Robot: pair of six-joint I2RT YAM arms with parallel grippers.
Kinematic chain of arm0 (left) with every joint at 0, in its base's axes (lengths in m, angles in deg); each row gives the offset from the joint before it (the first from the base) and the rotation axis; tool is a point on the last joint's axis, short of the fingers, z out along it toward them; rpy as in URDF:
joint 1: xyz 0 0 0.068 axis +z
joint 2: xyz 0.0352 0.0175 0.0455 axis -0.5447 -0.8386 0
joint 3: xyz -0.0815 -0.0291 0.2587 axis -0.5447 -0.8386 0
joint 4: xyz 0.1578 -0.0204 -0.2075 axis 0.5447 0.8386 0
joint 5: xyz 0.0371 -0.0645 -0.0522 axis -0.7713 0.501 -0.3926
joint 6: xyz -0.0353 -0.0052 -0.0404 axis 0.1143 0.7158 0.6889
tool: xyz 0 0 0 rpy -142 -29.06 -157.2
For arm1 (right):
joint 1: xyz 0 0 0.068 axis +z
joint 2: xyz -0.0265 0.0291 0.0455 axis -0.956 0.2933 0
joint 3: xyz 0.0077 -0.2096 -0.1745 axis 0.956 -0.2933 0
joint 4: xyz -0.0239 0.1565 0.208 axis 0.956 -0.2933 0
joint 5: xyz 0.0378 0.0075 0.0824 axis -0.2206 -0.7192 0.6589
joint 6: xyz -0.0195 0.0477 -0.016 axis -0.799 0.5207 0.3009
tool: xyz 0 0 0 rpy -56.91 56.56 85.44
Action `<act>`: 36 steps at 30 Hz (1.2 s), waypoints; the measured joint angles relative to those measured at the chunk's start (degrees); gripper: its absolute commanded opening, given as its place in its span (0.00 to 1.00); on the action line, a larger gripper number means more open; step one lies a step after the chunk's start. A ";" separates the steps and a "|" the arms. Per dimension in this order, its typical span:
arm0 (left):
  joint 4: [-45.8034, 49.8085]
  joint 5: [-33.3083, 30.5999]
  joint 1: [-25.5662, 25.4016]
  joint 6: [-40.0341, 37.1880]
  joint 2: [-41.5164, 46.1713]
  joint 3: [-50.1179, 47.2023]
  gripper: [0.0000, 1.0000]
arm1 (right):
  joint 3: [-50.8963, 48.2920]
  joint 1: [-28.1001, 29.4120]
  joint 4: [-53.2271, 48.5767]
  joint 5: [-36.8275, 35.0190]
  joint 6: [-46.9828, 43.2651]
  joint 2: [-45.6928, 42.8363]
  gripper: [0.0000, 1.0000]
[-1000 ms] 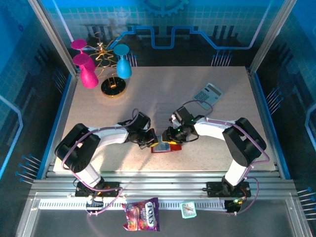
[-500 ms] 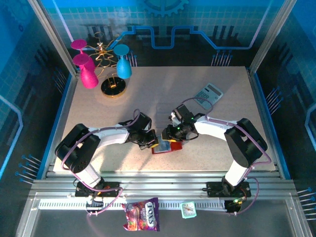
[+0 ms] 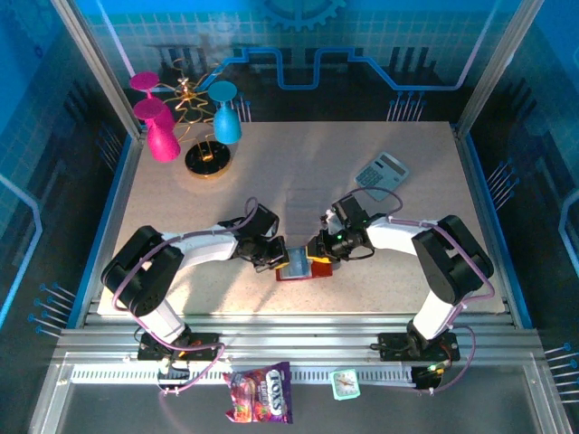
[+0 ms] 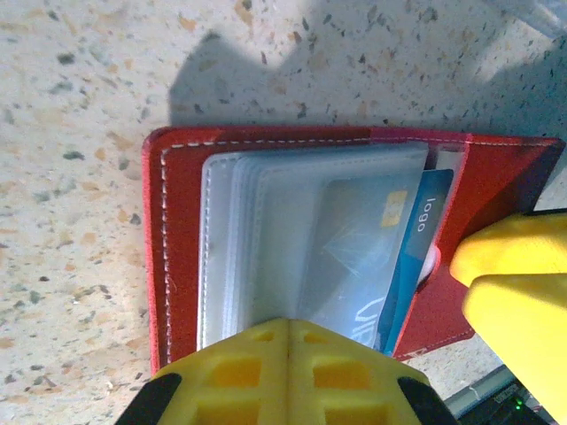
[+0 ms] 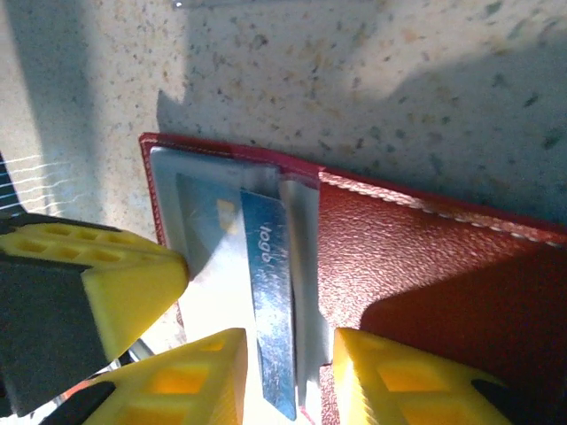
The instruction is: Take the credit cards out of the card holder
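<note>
Speckled table (image 3: 298,172), one card holder (image 4: 173,266), one blue card (image 5: 270,301), left hand (image 4: 288,332) closed, right hand (image 5: 290,341) open.

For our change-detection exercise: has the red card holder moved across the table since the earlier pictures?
No. The card holder lies just as far from the calculator, in the same direction as before.

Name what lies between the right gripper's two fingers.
The blue card, sticking out of the red card holder; the right wrist view shows it.
</note>
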 measured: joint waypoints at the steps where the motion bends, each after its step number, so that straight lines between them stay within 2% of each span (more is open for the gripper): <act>1: 0.26 -0.37 0.00 -0.11 0.00 0.11 0.03 | -0.26 0.00 0.87 0.50 0.17 0.00 0.32; 8: 0.61 -0.81 0.00 -0.24 -0.52 0.79 0.03 | -3.21 0.00 6.97 3.52 3.61 0.59 0.29; 19: 0.11 -0.76 0.00 -0.22 -0.85 0.90 0.02 | -3.63 0.00 9.11 4.31 4.72 2.54 0.25; 25: 0.00 -0.76 0.00 -0.22 -0.85 0.90 0.03 | -4.61 0.00 13.51 5.81 6.49 3.41 0.23; 36: 0.20 -0.81 0.00 -0.22 -0.85 0.90 0.03 | -6.78 -0.02 18.75 6.45 9.01 3.78 0.14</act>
